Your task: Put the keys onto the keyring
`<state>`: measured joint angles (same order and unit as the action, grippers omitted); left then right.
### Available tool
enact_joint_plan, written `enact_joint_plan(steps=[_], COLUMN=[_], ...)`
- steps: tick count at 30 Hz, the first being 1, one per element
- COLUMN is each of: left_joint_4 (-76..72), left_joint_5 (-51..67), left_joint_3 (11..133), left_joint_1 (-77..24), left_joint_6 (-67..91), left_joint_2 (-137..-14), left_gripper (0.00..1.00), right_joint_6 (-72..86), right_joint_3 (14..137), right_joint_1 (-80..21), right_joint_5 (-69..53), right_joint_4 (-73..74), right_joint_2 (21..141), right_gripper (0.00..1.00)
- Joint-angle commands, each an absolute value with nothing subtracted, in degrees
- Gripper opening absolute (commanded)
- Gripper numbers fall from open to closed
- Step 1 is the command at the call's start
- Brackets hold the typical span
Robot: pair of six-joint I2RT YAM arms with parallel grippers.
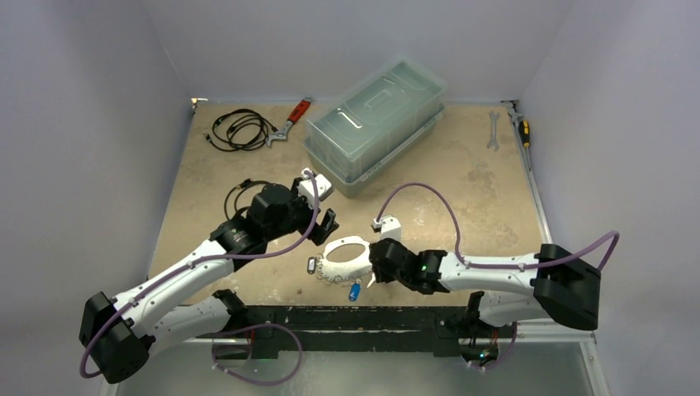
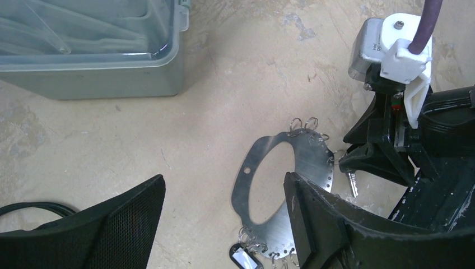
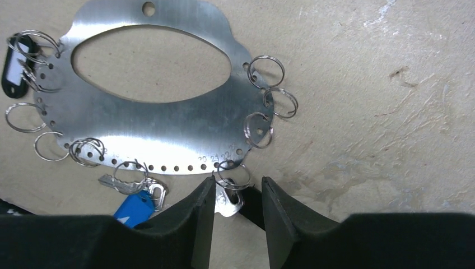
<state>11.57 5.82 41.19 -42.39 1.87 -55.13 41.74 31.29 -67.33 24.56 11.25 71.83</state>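
The keyring [image 1: 340, 266] lies flat on the counter [image 1: 462, 181] near its 6 o'clock edge, with a blue-tagged key [image 1: 355, 290] at the ring's 6 o'clock. At 4 o'clock the right fingers [image 3: 204, 216], narrowly parted, flank a silver key [image 3: 229, 203]; I cannot tell if they grip it. At 10 o'clock the left fingers [image 2: 129, 218] gape wide, empty.

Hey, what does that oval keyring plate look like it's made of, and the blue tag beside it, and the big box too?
Keyring: apparently sheet metal, brushed silver; fine grain lines, glare, punched holes.
Blue tag: probably plastic, smooth and slightly glossy, blue with a white marking.
Box: likely translucent plastic, grey-tinted; inner ridges show through its walls.
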Motion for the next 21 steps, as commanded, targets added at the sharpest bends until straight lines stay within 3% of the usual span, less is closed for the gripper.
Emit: enact_joint_plan(steps=[1, 5, 11, 16, 21], left_joint_4=[11.38, 11.94, 17.43, 16.02, 10.97], left_joint_5=[6.79, 8.12, 9.93, 7.75, 15.01], left_joint_3=[44.04, 44.17, 46.36, 43.79, 37.88], left_joint_1=[-42.32, -42.34, -45.15, -47.44, -49.41], left_joint_6=[0.71, 1.13, 7.90, 2.48, -6.73], left_joint_2=[-55.08, -56.56, -61.65, -59.33, -57.41], left_gripper=[0.76, 0.73, 0.65, 0.64, 0.61], right_joint_6=[39.11, 36.68, 43.40, 46.42, 49.74], right_joint_3=[33.91, 33.10, 33.41, 31.69, 30.92], right_joint_1=[-67.37, -67.41, -67.41, -67.49, -67.50], right_joint_5=[25.76, 19.05, 22.62, 15.12, 20.50], right_joint_4=[11.21, 7.51, 11.88, 7.11, 11.44], right_joint_2=[71.61, 69.26, 64.96, 64.84, 61.86], right_gripper=[0.38, 0.40, 0.49, 0.50, 0.51])
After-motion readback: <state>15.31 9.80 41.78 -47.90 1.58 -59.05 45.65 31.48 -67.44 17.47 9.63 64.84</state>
